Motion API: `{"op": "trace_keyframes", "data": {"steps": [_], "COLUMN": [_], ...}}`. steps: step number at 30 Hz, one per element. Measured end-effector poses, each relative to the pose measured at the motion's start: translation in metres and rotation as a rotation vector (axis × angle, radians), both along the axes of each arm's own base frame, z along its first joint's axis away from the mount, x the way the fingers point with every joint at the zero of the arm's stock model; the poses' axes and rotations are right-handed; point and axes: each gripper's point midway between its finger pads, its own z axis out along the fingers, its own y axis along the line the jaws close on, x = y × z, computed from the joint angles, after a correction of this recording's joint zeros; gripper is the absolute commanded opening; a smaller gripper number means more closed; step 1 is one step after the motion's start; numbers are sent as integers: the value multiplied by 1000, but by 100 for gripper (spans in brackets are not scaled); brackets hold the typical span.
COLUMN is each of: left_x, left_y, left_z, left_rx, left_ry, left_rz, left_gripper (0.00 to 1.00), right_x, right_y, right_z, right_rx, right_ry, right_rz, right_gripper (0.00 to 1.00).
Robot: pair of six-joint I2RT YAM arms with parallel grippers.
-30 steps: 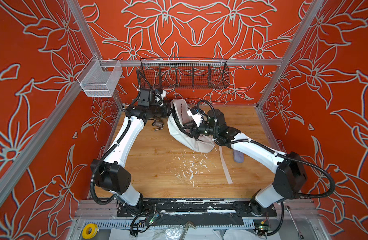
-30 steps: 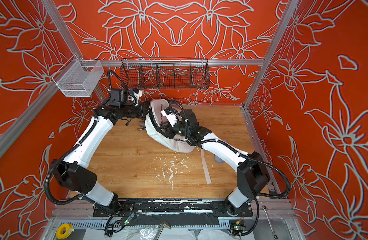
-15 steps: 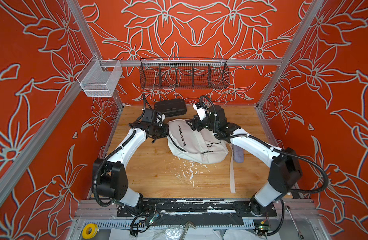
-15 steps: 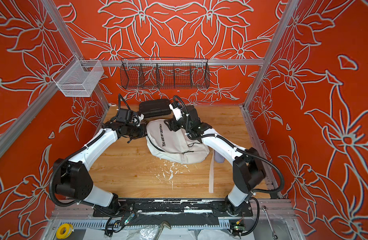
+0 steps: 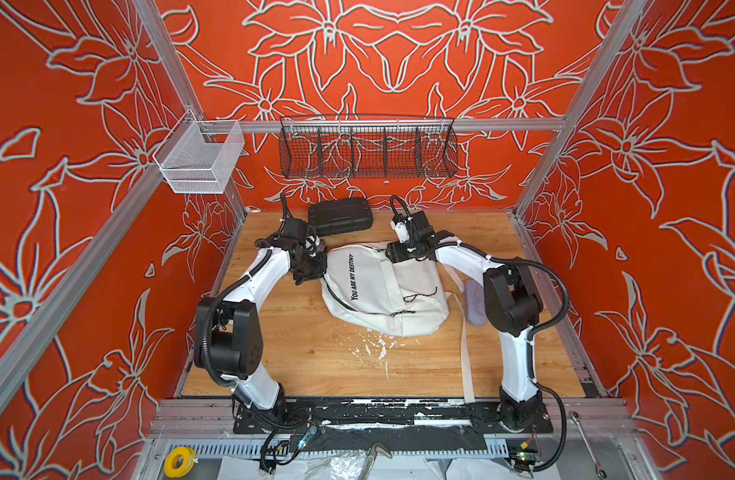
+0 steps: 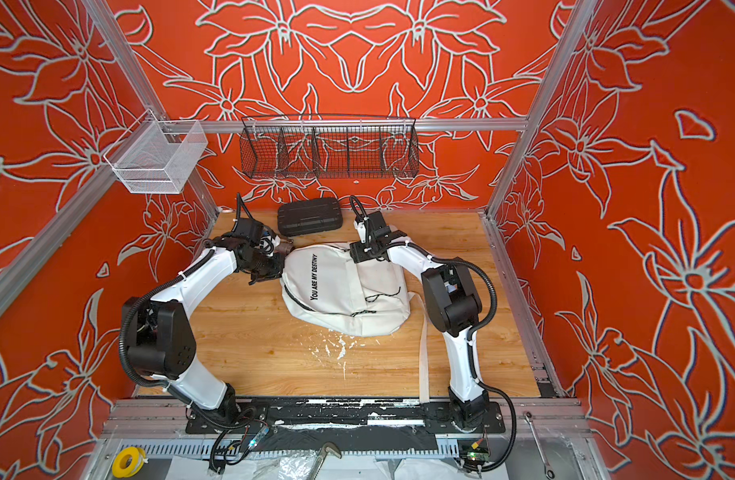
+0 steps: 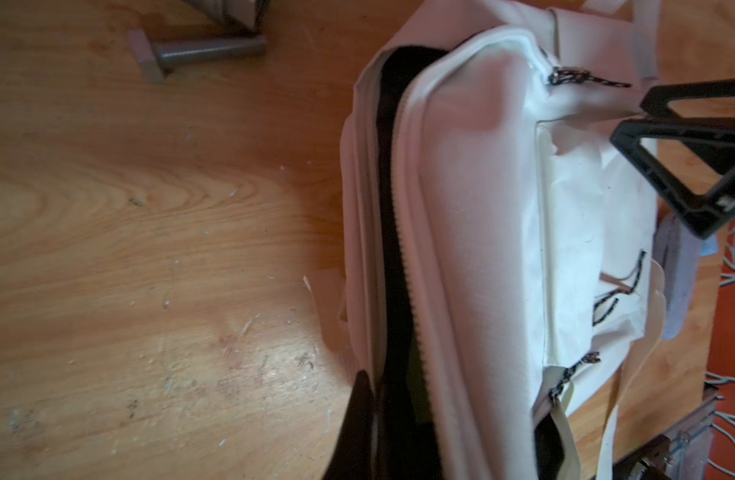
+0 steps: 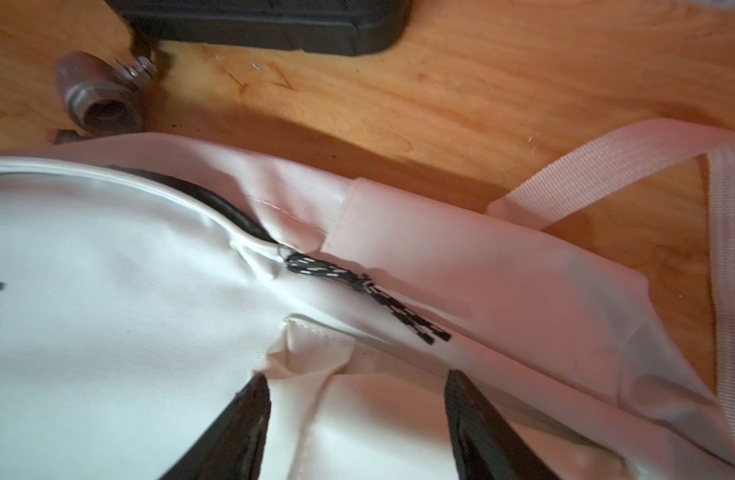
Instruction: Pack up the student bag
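The student bag (image 5: 382, 291) (image 6: 340, 291), white with black lettering, lies flat at the middle of the table in both top views. Its main zip gapes and shows dark lining (image 7: 392, 232). My left gripper (image 5: 315, 269) (image 7: 372, 399) is at the bag's left edge, shut on the rim of that opening. My right gripper (image 5: 389, 252) (image 8: 357, 415) rests over the bag's far end, open, with its fingers (image 8: 241, 424) astride a fold of the front pocket. A black-and-white zip cord (image 8: 357, 286) lies just beyond them.
A black ribbed hard case (image 5: 340, 216) (image 8: 257, 20) lies at the back, with a grey metal fitting (image 8: 99, 104) beside it. A lavender pouch (image 5: 476, 303) sits by the right arm. A long white strap (image 5: 465, 353) trails forward. White flecks (image 5: 374, 349) litter the wood.
The bag, held up between both grippers a second ago, has come down flat on the table. Both arms lowered, and the right gripper opened off the bag.
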Motion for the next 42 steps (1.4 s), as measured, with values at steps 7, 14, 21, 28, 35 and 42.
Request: {"op": "trace_keyframes", "data": {"steps": [7,14,21,28,35,42], "left_x": [24,48,72,102,126,131], "left_y": [17,10,-27,-64,-90,-108], "left_z": [42,85,93,77,49,25], "left_rx": [82,118,89,31,-20,-30], "left_ry": [-96,-214,-251,-261,-252,-291], "left_rz": [-14,-55,-144,-250,-336,-454], "left_gripper": [60,64,64,60,53,42], "right_x": [5,20,20,16,17,15], "right_y": [-5,13,20,23,32,39], "right_z": [4,3,-23,-17,-2,7], "right_rx": [-4,39,37,60,102,141], "right_ry": [24,45,124,147,131,127], "right_rz": [37,105,125,140,172,200], "right_gripper": [67,63,47,16,1,0]}}
